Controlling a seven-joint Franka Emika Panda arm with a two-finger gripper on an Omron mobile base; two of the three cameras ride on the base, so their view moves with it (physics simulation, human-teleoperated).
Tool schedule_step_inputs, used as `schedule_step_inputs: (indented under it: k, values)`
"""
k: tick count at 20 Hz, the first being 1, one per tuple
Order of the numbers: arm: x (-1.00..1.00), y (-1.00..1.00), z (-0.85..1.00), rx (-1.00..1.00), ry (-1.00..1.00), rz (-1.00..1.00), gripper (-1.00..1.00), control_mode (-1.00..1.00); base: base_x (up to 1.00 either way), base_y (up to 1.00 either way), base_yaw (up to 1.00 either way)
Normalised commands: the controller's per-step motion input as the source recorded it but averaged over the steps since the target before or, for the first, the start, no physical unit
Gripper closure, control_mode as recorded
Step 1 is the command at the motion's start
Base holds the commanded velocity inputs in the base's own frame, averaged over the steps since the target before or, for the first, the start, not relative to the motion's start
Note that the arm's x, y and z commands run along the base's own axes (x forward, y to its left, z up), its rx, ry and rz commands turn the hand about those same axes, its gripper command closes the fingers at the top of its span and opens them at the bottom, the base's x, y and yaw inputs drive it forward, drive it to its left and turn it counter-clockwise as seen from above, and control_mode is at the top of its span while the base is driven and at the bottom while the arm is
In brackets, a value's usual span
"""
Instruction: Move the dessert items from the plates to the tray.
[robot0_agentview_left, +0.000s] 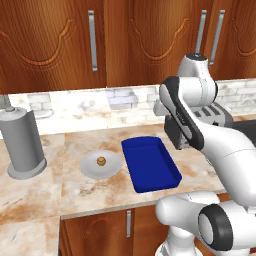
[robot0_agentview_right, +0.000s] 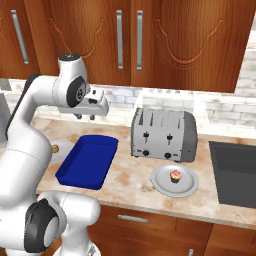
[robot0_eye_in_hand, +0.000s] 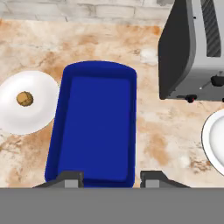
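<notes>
**Nothing moved yet: both sweets sitting on their plates, tray waiting bare**

The marble counter (robot0_agentview_left: 90, 192) is carrying everything, with the toaster (robot0_agentview_right: 164, 135) standing against its back edge and a grey paper-towel holder (robot0_agentview_left: 22, 145) toward its left end. The blue tray (robot0_agentview_left: 150, 162) is lying near the front edge, between the two plates, its floor bare, so it is sitting where either sweet has only a short trip to make. The left plate (robot0_agentview_left: 101, 165) is lying just beside the tray's left rim and holding the tan-brown pastry (robot0_agentview_left: 101, 161) near its middle. The right plate (robot0_agentview_right: 175, 180) is resting in front of the toaster, close to the front edge, with the pink-frosted cupcake (robot0_agentview_right: 175, 175) upright on it. The gripper (robot0_eye_in_hand: 111, 178) is hanging above the tray, looking straight down, its fingers (robot0_eye_in_hand: 70, 178) spread apart and pinching nothing; probably it is poised there to choose a plate.
</notes>
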Motion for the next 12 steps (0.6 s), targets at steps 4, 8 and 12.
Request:
schedule_step_inputs:
  k: [4, 8, 12]
  values:
    - [-0.04, 0.39, 0.00, 0.00, 0.00, 0.00, -1.00, -1.00, 0.00, 0.00, 0.00]
    - [-0.16, 0.87, -0.01, 0.03, 0.00, 0.00, -1.00, -1.00, 0.00, 0.00, 0.00]
    - [-0.23, 0.96, -0.10, 0.08, 0.00, 0.00, -1.00, -1.00, 0.00, 0.00, 0.00]
